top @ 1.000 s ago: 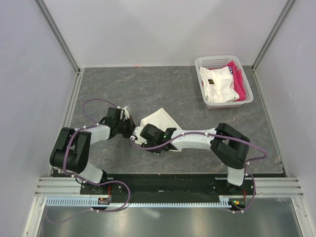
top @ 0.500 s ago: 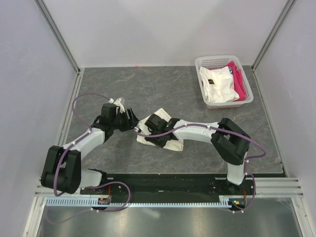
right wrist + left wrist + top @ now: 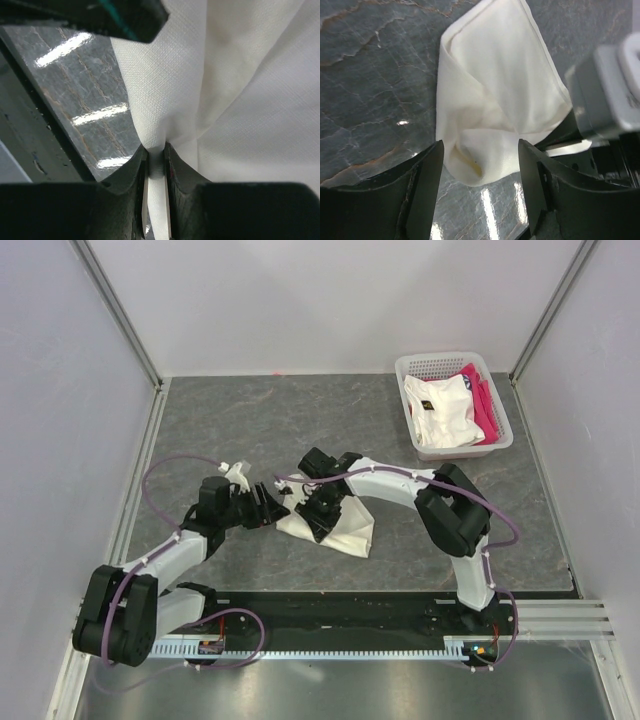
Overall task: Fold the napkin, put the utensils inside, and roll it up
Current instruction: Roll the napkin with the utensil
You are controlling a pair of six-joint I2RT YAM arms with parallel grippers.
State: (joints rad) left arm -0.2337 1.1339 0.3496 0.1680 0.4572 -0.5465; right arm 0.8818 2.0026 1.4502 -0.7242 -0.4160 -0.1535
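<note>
Napkin (image 3: 348, 532) shifted nearer, R end effector (image 3: 156, 156) now pinching it; L end effector (image 3: 480, 170) wide, empty.

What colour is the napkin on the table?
Plain cream-white, no pattern; the napkin shows best in the left wrist view.

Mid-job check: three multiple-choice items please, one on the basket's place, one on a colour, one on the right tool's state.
1. The basket stands: A) near left corner; B) far right corner; C) table centre.
2. The cloth beside the white garment is: A) pink; B) green; C) black.
3. The right tool is: A) wide open; B) shut on the napkin; C) holding a spoon.
Answers: 1 B, top view shows it far right. 2 A, pink shows beside the garment. 3 B, wrist view shows cloth pinched.
</note>
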